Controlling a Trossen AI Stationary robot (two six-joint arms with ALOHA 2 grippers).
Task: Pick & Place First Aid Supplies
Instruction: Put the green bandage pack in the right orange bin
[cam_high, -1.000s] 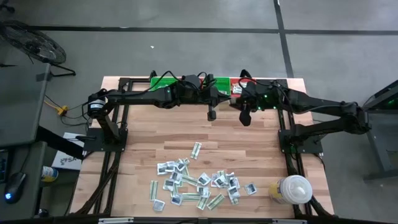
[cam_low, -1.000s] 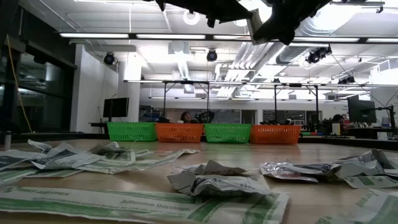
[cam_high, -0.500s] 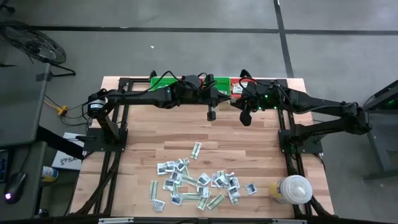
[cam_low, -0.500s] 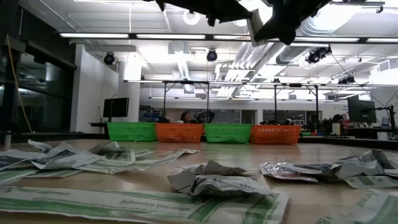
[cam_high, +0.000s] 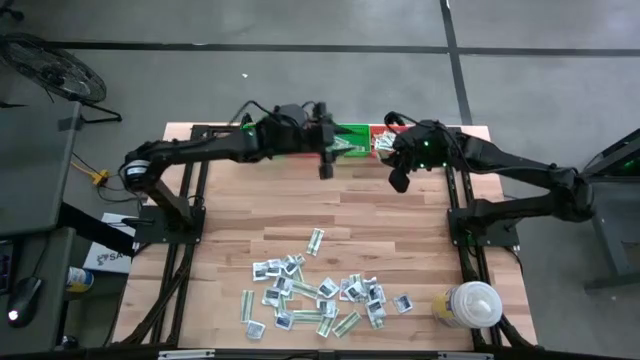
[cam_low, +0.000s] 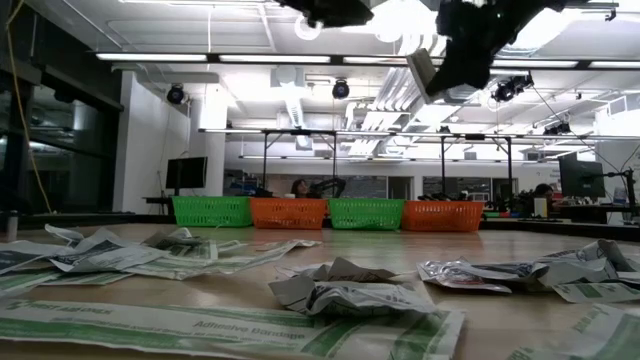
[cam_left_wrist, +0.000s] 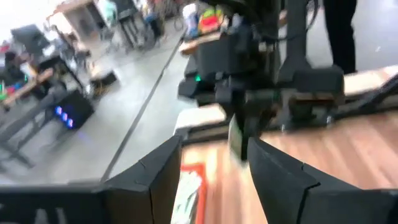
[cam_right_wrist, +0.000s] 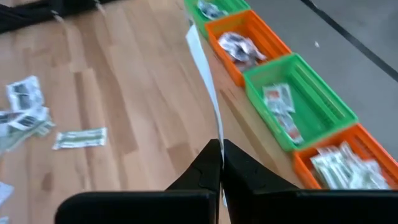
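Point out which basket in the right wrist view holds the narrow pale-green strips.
The orange basket at the row's near end: long pale-green strips fill it, while the other three hold squarish packets.

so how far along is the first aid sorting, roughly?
Partly done. The green and orange plastic baskets at the table's far edge already hold packets. In hand: the right gripper is shut on a thin white flat packet, held edge-on near the baskets; the left gripper is open and empty beside them. Left: a loose pile of small white and pale-green packets on the wooden table.
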